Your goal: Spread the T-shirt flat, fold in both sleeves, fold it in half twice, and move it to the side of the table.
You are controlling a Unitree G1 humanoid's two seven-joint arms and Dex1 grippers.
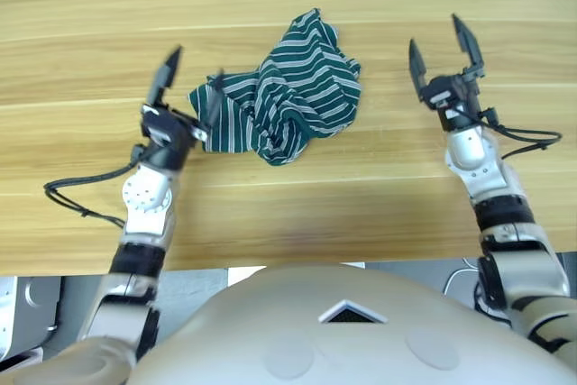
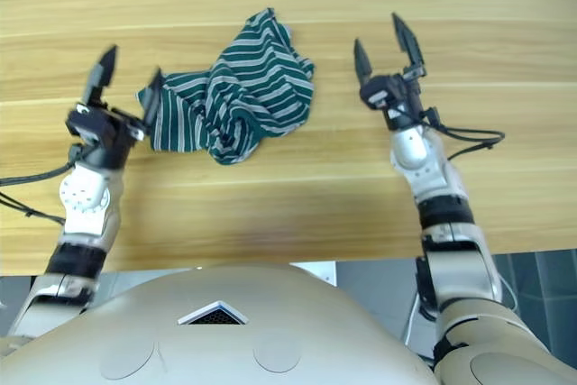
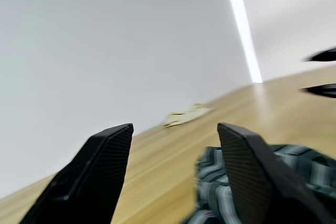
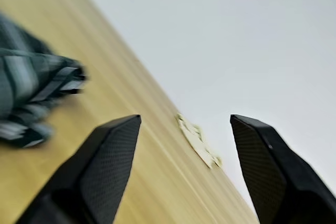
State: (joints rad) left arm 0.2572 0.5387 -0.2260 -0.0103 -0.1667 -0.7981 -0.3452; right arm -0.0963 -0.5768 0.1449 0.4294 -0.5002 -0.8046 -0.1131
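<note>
The T-shirt [image 1: 302,87] is in a heap. It is dark green with thin white stripes, and it is all scrunched up. It lies on the wooden counter [image 1: 361,196], about in the middle, between my two arms.

My left jaws are wide apart and hold nothing. They sit at the near left corner of the T-shirt. The inner finger [image 1: 215,92] is right at the edge of the cloth. I cannot tell if it touches the cloth or is just above it. The outer finger [image 1: 169,72] is over bare wood, out past the cloth.

My right jaws are wide apart too, and they hold nothing. They are on the right side of the T-shirt, with a strip of bare wood between them and the cloth. The right fingers [image 1: 467,42] point away from me, toward the far side of the counter.

A black cable [image 1: 77,197] loops out from my left arm over the counter. A second cable [image 1: 530,140] loops out beside my right arm.

Far off on the counter lies a small pale scrap [image 3: 186,115]. Behind it is a plain white wall [image 3: 105,35] with a bright strip of light [image 3: 242,30] on it.
</note>
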